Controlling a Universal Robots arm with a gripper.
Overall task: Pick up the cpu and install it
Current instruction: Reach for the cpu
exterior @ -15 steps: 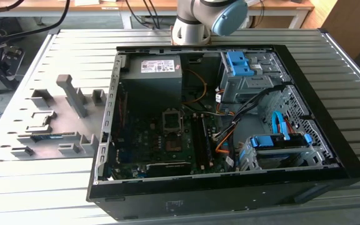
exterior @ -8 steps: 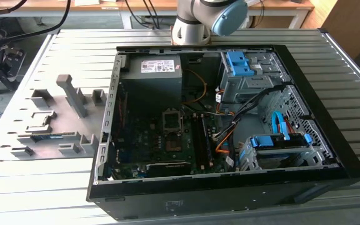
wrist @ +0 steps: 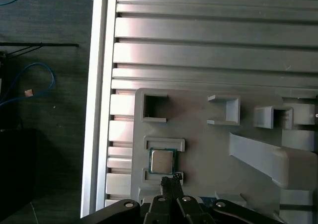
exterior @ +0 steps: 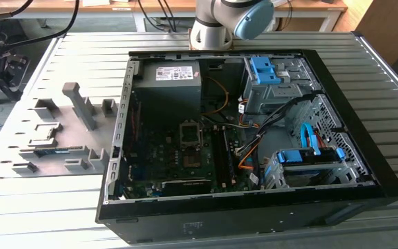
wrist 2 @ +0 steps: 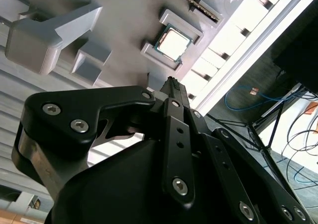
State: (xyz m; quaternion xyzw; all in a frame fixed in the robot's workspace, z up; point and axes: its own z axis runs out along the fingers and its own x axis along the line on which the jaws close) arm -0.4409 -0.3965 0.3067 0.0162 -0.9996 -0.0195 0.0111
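A slatted aluminium desk carries an open black computer case, lying on its side with a grey power supply and blue drive brackets inside, and, beside it toward the exterior view's left, a grey moulded fixture plate.

cpu in tray pocket, tray on table, exterior view's left of computer case

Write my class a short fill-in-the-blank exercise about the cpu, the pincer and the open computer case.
The cpu has a ___ outline.
The pincer near it holds ___.
The grey holder lies to the exterior view's ___ of the computer case.
Missing words: square, nothing, left.
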